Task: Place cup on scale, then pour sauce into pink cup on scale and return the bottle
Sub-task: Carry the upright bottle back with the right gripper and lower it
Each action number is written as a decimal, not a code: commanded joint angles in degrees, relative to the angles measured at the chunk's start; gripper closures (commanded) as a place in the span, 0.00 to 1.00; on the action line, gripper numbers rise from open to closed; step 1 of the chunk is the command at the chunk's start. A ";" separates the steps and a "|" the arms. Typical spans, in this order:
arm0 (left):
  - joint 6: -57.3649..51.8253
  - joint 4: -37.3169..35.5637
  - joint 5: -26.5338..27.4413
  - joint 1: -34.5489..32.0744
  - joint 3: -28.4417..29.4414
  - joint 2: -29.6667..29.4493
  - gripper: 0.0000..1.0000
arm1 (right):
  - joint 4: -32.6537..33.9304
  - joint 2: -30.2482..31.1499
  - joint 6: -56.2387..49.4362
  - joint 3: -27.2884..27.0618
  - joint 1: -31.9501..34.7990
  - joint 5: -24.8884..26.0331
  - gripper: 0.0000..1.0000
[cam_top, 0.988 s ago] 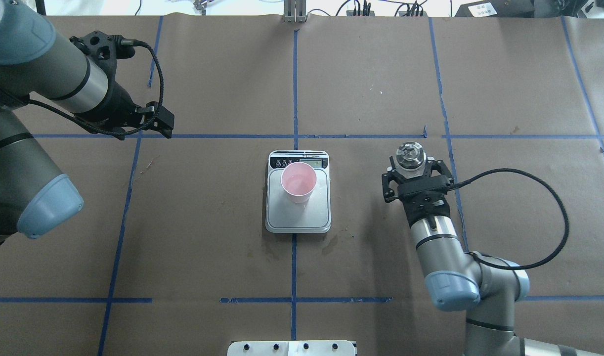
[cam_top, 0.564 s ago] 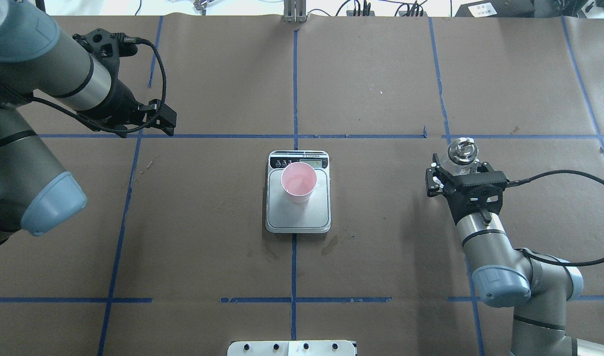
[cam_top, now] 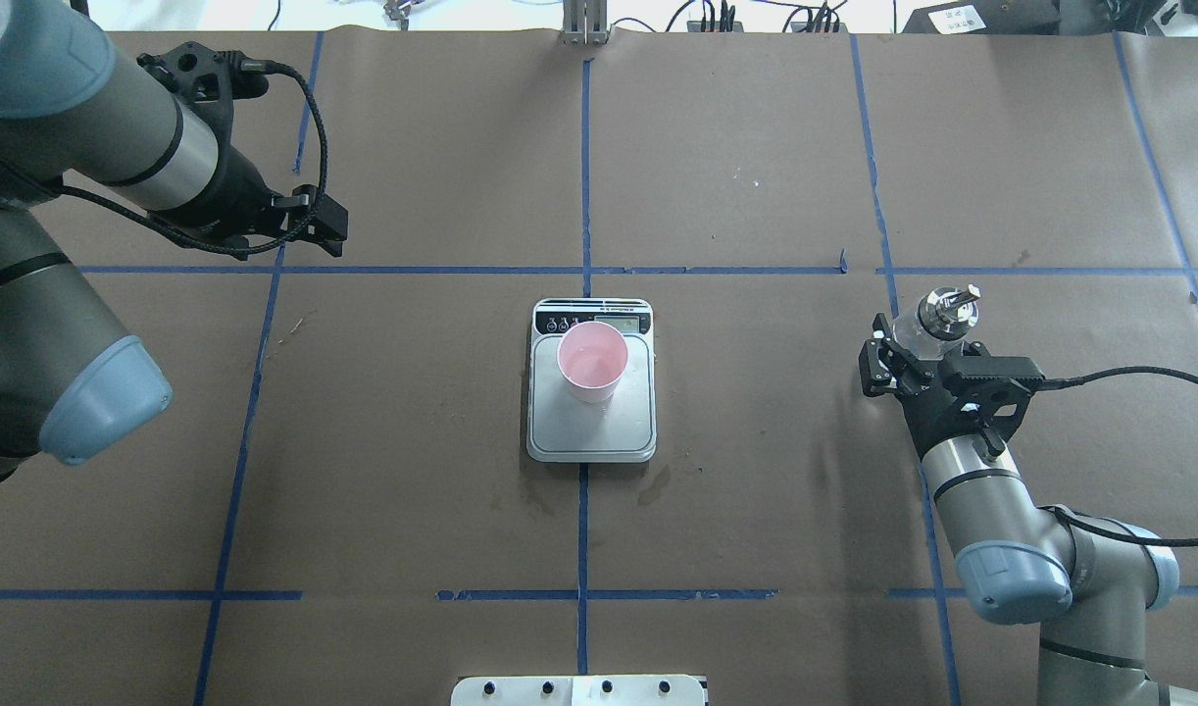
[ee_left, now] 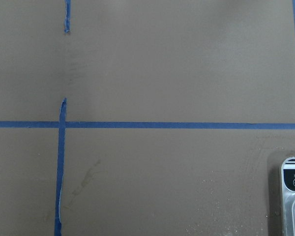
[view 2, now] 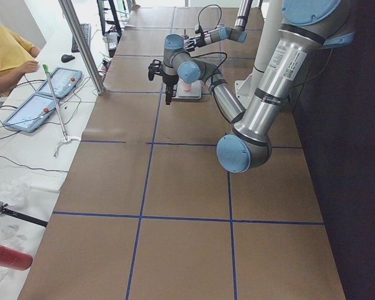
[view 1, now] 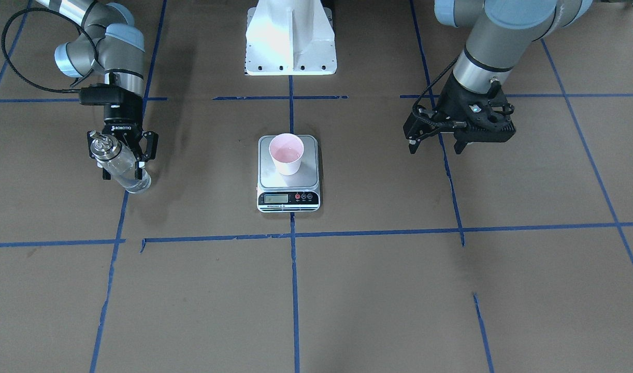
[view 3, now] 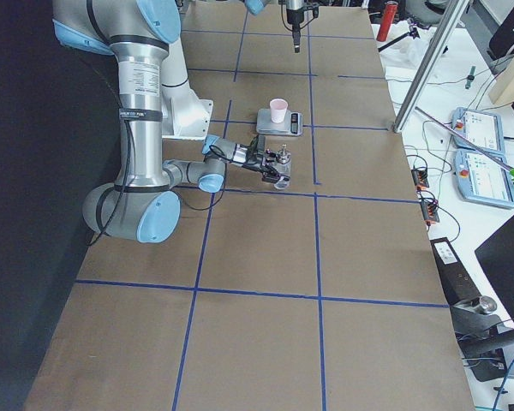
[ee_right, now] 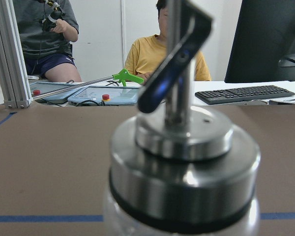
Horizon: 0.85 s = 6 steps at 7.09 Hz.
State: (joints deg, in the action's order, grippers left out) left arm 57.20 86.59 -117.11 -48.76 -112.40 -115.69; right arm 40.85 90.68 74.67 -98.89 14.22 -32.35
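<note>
Glass bottle [view 1: 125, 173] is pinched in the right jaws; the front view shows left jaws spread.

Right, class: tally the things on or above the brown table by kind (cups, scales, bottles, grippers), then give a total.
cup: 1
scale: 1
bottle: 1
Grippers: 2, the left gripper open and holding nothing, the right gripper shut on the bottle
Total: 5
</note>
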 commanded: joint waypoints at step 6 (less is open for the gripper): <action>0.01 -0.02 0.13 -0.02 -0.19 0.29 0.00 | 3.36 0.90 0.30 -0.51 -3.85 3.61 1.00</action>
State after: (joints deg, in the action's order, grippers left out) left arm 57.22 86.55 -116.98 -48.78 -112.58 -115.41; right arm 44.11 91.54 74.94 -99.39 10.66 -28.73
